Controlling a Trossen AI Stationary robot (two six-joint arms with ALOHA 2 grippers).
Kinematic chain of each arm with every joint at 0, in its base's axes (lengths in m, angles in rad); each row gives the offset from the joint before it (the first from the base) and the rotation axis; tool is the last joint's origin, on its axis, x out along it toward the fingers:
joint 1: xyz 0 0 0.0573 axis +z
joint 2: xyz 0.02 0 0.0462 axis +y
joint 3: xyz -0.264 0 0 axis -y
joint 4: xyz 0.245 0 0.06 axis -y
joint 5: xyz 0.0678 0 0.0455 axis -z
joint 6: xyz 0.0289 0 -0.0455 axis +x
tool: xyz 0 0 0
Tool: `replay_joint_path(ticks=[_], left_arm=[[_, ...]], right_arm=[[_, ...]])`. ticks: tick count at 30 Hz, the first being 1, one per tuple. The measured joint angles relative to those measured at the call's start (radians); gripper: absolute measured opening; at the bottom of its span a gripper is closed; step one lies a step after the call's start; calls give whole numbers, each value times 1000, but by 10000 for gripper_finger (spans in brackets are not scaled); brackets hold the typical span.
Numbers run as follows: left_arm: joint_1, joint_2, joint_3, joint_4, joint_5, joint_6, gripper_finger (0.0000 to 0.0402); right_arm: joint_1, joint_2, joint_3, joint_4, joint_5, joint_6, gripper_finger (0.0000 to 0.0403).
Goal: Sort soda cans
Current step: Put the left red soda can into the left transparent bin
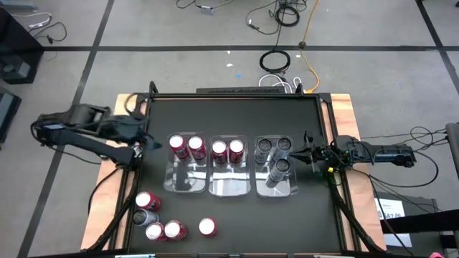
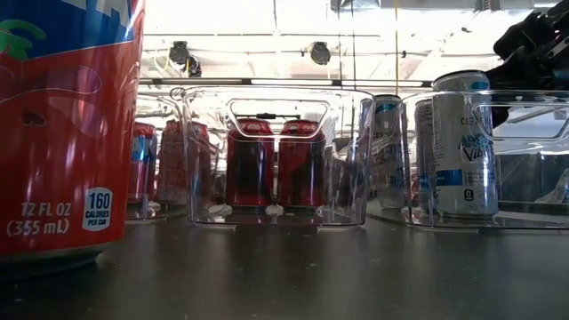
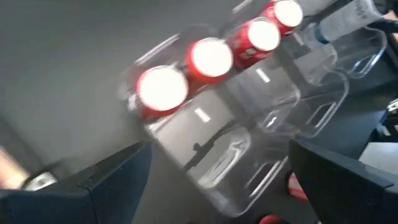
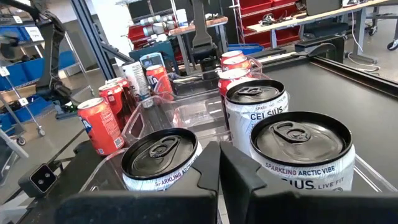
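The black table [image 1: 237,115] carries three clear bins [image 1: 231,188] side by side at its middle — cans stand inside them. Near the front left corner, five loose cans [image 1: 161,218] stand directly on the table — four clustered, one just apart.

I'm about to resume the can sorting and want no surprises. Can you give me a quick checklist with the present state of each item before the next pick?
1. left gripper open and empty, beside the left bin: ok.
2. right gripper shut, holding nothing, beside the right bin: ok.
3. Sorted so far: two red cans in the left bin, two in the middle bin, three silver cans in the right bin, none mixed: ok.
4. Sorting finished: not ok; five loose cans stand on the table's near left.
5. Loose cans upright: ok.
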Motion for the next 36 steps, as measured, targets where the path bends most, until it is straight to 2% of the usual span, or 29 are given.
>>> replay_joint_path(ticks=[5,10,15,20,24,29,32,36], left_arm=[[-95,131,0,138,-48,-58,383],[-201,216,0,173,-59,-185,383],[-345,245,0,171,-96,-402,383],[-533,277,0,169,-150,-647,383],[-658,320,0,108,-157,-829,383],[-765,350,0,-9,-117,-1008,383],[-796,350,0,-47,-76,-1039,384],[-804,355,0,-29,35,-1078,384]], right_arm=[[0,0,0,0,0,0,4],[0,0,0,0,0,0,4],[0,0,0,0,0,0,4],[0,0,0,0,0,0,4],[0,0,0,0,0,0,4],[0,0,0,0,0,0,4],[0,0,0,0,0,0,4],[0,0,0,0,0,0,4]])
